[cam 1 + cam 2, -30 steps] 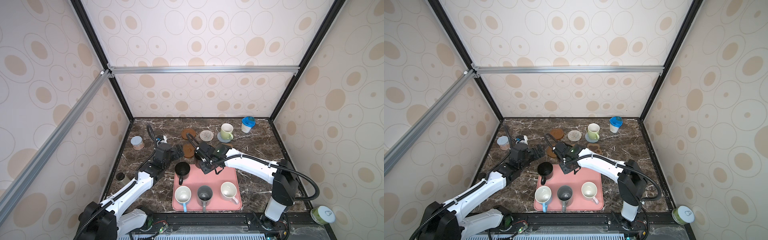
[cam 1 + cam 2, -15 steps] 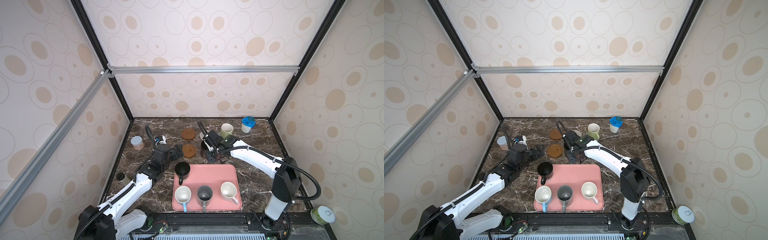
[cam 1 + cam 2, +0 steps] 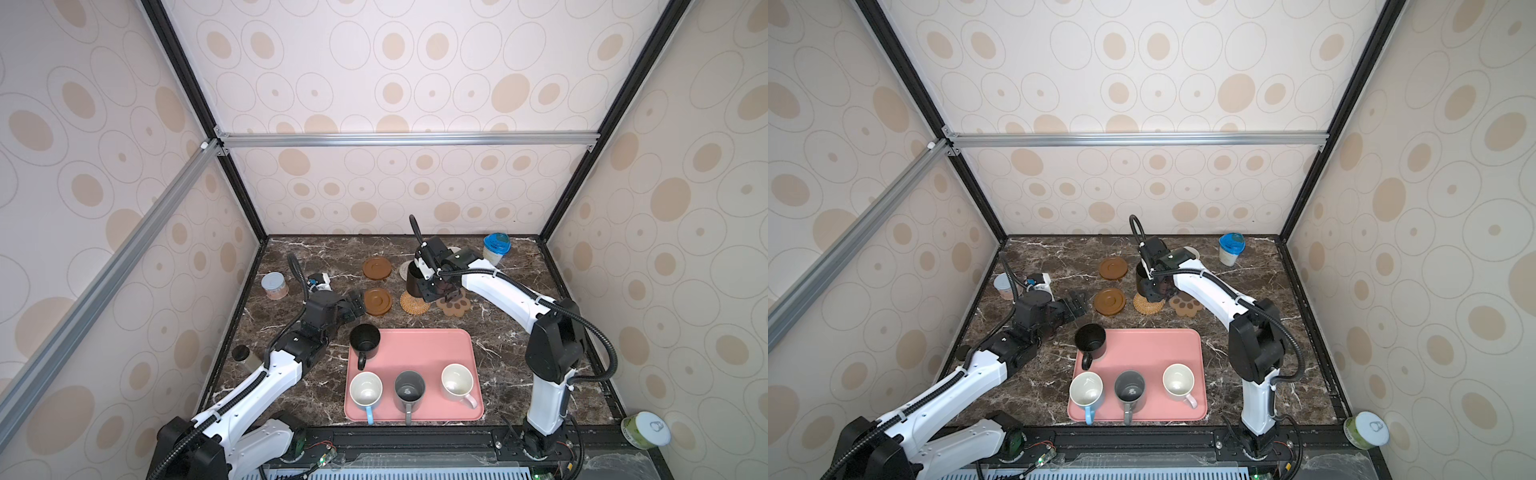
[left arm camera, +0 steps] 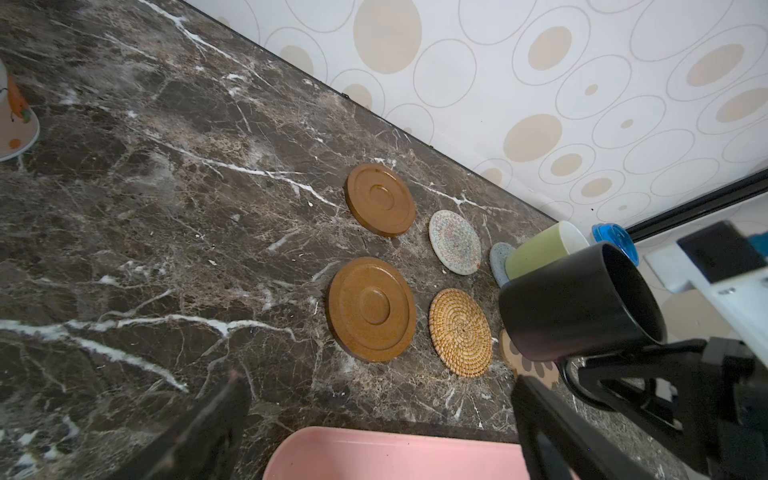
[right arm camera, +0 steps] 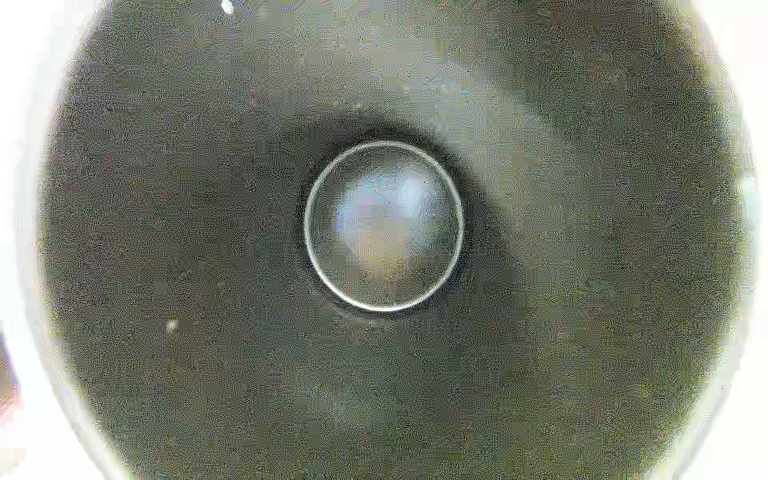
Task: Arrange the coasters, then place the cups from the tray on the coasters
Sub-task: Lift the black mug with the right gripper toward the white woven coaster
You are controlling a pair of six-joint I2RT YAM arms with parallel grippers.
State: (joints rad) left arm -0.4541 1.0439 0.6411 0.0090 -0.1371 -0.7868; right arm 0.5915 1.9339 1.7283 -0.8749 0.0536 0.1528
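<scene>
Marble table (image 3: 500,363) is carrying the pink tray (image 3: 415,353) in both top views. The right jaws are clamping a black mug (image 3: 412,282) at its handle side, just past the rattan coaster (image 3: 414,303) and near the paw coaster (image 3: 456,306). The left jaws are standing wide open and empty beside a brown coaster (image 3: 377,301). The left wrist view is revealing what the arm is hiding from above: a green mug (image 4: 540,253) sitting on the grey-blue coaster (image 4: 497,259). The right wrist view is showing only the black mug's dark inside (image 5: 384,226).
</scene>
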